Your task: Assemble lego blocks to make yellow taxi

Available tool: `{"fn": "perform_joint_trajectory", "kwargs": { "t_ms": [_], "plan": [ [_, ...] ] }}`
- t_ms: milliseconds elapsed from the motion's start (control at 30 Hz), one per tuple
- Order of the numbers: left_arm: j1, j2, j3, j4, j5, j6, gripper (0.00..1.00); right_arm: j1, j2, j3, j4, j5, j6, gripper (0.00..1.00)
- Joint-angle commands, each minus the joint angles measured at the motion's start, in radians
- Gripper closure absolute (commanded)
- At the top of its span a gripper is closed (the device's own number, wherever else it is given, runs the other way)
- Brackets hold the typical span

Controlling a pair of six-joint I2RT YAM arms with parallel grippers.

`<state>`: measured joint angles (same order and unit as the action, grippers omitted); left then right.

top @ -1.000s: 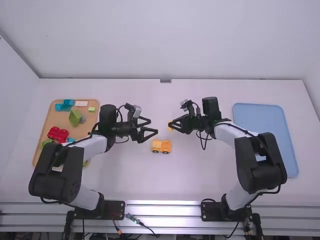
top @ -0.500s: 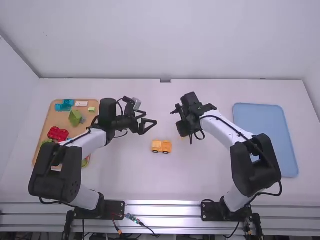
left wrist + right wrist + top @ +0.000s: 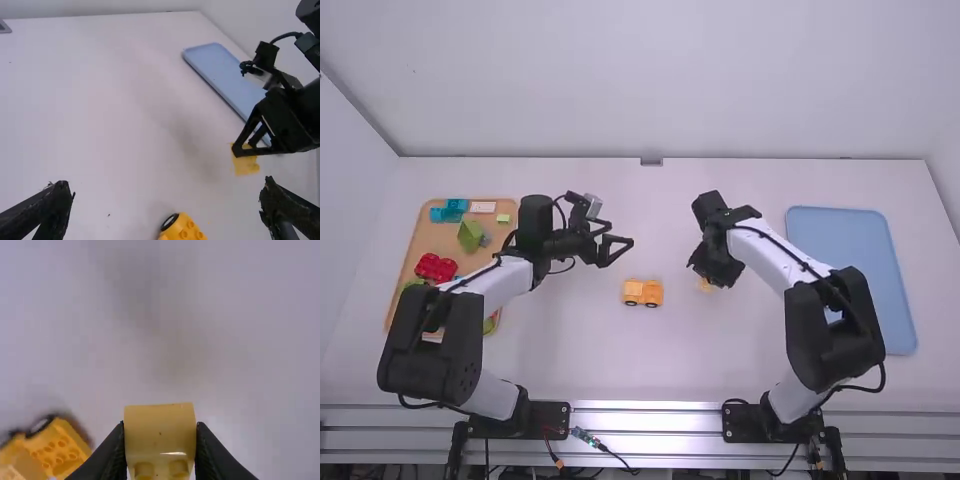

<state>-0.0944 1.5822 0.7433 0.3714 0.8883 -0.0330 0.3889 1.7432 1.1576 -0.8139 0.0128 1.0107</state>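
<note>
Yellow taxi [image 3: 643, 292] near the middle of the white bench [image 3: 590, 350], just a chunky orange-yellow body so far. Pretty cute though: boxy shape, smooth plastic, round studs up top, black wheels with pale hubs. Over to the right, a separate yellow block [image 3: 160, 432], clamped in the right end effector [image 3: 714, 270]. Kinda glossy, with a flat face, soft rounded edges, a tiny dark speck and two fat studs. Left end effector [image 3: 621, 235] with fingers spread well apart, near the taxi. Far left, a tan tray [image 3: 428, 232] of loose bricks, including bumpy red ones [image 3: 436, 268]. Far right, a smooth light-blue tray [image 3: 845, 240] with rounded corners.
</note>
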Motion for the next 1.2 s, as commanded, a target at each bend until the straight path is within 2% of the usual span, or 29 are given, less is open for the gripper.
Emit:
{"fn": "perform_joint_trajectory", "kwargs": {
  "t_ms": [0, 167, 300, 533, 700, 800, 1100, 1133, 1167],
  "plan": [
    [0.01, 0.004, 0.015, 0.003, 0.009, -0.032, 0.01, 0.012, 0.002, -0.035, 0.027, 0.008, 0.371, 1.0],
    [0.009, 0.003, 0.015, -0.005, 0.011, -0.03, 0.01, 0.052, 0.002, -0.148, 0.231, -0.05, 0.595, 1.0],
    [0.011, 0.004, 0.015, -0.005, 0.011, -0.03, 0.01, 0.065, 0.002, -0.204, 0.294, -0.064, 0.756, 1.0],
    [0.014, 0.004, 0.015, -0.005, 0.011, -0.03, 0.01, 0.042, 0.002, -0.21, 0.282, -0.07, 0.776, 1.0],
    [0.014, 0.004, 0.015, -0.009, 0.011, -0.03, 0.01, 0.051, 0.003, -0.232, 0.285, -0.081, 0.877, 1.0],
    [0.014, 0.004, 0.015, -0.02, 0.011, -0.03, 0.01, 0.061, 0.003, -0.276, 0.346, -0.1, 0.961, 1.0],
    [0.014, 0.004, 0.015, -0.023, 0.011, -0.03, 0.01, 0.045, 0.003, -0.327, 0.452, -0.125, 0.954, 1.0],
    [0.014, 0.004, 0.015, -0.023, 0.011, -0.03, 0.01, 0.041, 0.003, -0.33, 0.456, -0.124, 0.954, 0.96],
    [0.014, 0.004, 0.015, -0.023, 0.011, -0.03, 0.01, 0.035, 0.003, -0.336, 0.466, -0.125, 0.953, 0.81]
  ]
}}
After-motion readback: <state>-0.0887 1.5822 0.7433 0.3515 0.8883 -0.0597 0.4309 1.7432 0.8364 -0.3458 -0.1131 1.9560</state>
